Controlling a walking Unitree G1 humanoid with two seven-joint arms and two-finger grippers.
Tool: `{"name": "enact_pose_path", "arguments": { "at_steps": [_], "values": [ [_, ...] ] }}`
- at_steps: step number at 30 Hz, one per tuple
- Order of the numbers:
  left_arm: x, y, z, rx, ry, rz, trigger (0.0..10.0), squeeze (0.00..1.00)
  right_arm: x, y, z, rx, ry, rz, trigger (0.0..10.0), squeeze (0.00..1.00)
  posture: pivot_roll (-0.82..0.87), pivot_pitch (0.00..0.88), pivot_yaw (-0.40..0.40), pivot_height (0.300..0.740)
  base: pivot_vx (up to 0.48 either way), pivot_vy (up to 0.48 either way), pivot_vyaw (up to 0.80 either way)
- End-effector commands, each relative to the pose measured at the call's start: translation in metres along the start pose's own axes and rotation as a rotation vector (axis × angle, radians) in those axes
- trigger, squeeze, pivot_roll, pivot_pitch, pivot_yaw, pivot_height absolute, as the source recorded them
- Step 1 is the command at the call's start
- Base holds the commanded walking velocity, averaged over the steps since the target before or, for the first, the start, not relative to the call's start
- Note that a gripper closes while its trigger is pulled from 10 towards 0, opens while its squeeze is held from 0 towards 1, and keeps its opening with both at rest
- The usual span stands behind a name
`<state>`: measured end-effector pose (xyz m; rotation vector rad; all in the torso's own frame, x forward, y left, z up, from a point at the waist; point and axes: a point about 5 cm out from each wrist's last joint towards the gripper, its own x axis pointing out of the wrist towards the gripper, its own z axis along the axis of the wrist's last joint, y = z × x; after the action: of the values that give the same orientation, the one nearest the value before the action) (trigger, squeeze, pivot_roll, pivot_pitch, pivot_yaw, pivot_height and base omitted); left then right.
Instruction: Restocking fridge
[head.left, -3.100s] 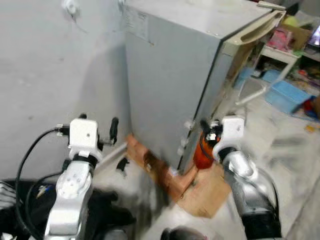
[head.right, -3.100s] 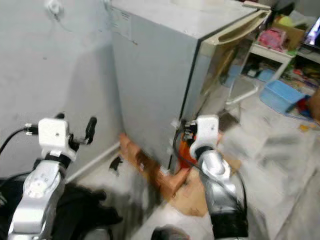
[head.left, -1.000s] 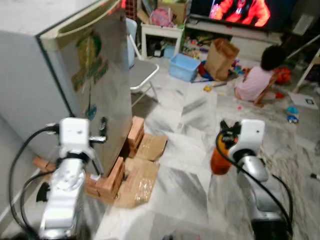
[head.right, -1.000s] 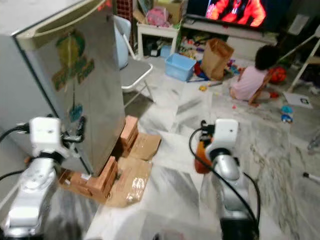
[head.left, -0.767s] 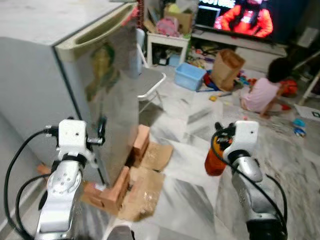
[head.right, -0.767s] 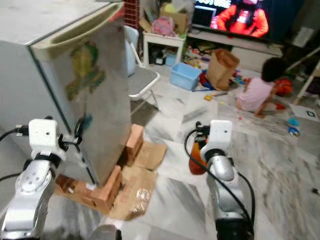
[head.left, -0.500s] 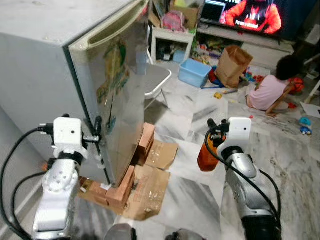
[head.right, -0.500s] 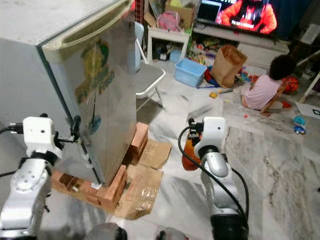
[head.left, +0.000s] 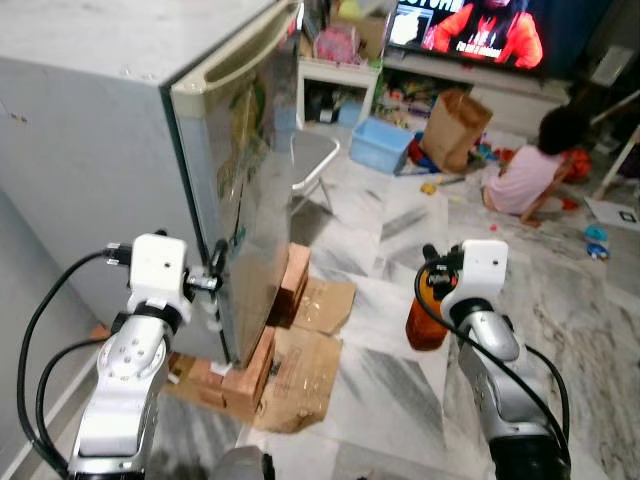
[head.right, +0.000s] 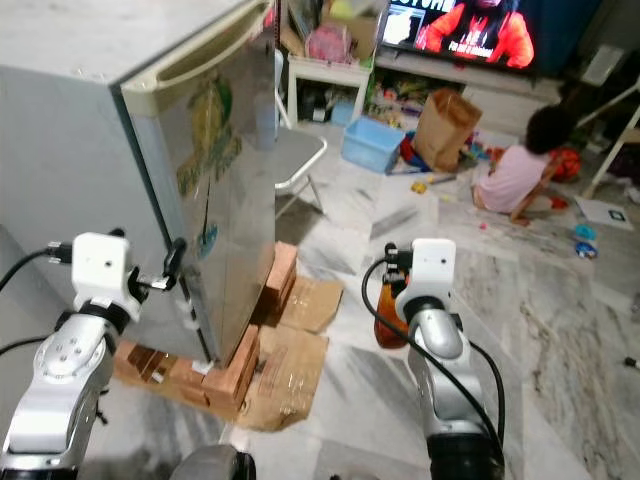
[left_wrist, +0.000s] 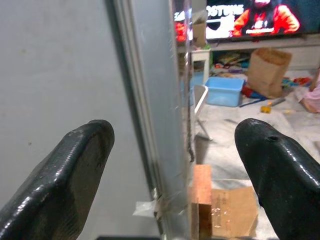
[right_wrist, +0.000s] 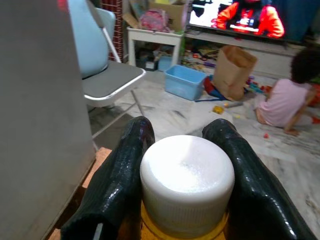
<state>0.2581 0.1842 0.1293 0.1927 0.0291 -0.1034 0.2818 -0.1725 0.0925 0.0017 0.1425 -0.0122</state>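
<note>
The floor (head.left: 400, 230) is pale grey-veined marble. On its left side stands the grey fridge (head.left: 130, 150), propped on a row of bricks (head.left: 250, 370) (reddish-brown, stacked under its front and side edges). Flattened cardboard (head.left: 300, 375) lies just right of the bricks, touching them. Farther back, a folding chair (head.right: 295, 155) stands beside the fridge door, with a blue bin (head.left: 378, 145) and a brown paper bag (head.left: 452, 130) beyond it. A person (head.left: 528, 180) in pink sits on the floor at the far right, near small scattered objects, possibly toys (head.left: 595, 240).
</note>
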Motion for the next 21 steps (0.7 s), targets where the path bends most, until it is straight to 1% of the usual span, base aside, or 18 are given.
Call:
{"name": "enact_pose_path", "arguments": {
  "at_steps": [1,6,7,8,10,15,18,21],
  "values": [
    [0.004,-0.002,0.002,-0.004,-0.012,-0.025,10.0,0.00,-0.001,-0.006,0.008,-0.005,-0.033,-0.025,10.0,0.00,0.07,0.000,-0.074,0.740,0.000,0.000,0.00],
    [0.012,0.000,0.005,0.004,-0.013,-0.019,10.0,0.00,-0.002,-0.008,0.008,-0.007,-0.031,-0.037,10.0,0.00,0.07,0.000,-0.069,0.740,0.000,0.000,0.00],
    [0.017,0.001,0.005,-0.002,-0.009,0.000,10.0,0.00,-0.003,-0.008,0.008,-0.007,-0.029,-0.037,10.0,0.00,0.06,0.002,-0.068,0.740,0.000,0.000,0.00],
    [0.017,0.001,0.005,-0.002,-0.009,0.000,10.0,0.00,-0.003,-0.008,0.008,-0.007,-0.029,-0.037,10.0,0.00,0.06,0.002,-0.068,0.740,0.000,0.000,0.00],
    [0.023,0.004,0.008,-0.007,-0.014,0.005,10.0,0.00,-0.004,-0.008,0.007,-0.006,-0.026,-0.039,10.0,0.00,0.06,0.004,-0.064,0.740,0.000,0.000,0.00],
    [0.029,0.003,0.012,-0.004,-0.027,0.002,10.0,0.00,-0.006,-0.011,0.006,-0.010,-0.018,-0.047,10.0,0.00,0.05,0.007,-0.057,0.740,0.000,0.000,0.00],
    [0.030,0.000,0.013,-0.010,-0.035,-0.014,10.0,0.00,-0.007,-0.012,0.006,-0.011,-0.018,-0.054,10.0,0.00,0.05,0.006,-0.054,0.740,0.000,0.000,0.00],
    [0.030,-0.001,0.014,-0.011,-0.046,-0.008,10.0,0.00,-0.008,-0.011,0.006,-0.010,-0.017,-0.057,10.0,0.00,0.05,0.005,-0.051,0.740,0.000,0.000,0.00]
  ]
}}
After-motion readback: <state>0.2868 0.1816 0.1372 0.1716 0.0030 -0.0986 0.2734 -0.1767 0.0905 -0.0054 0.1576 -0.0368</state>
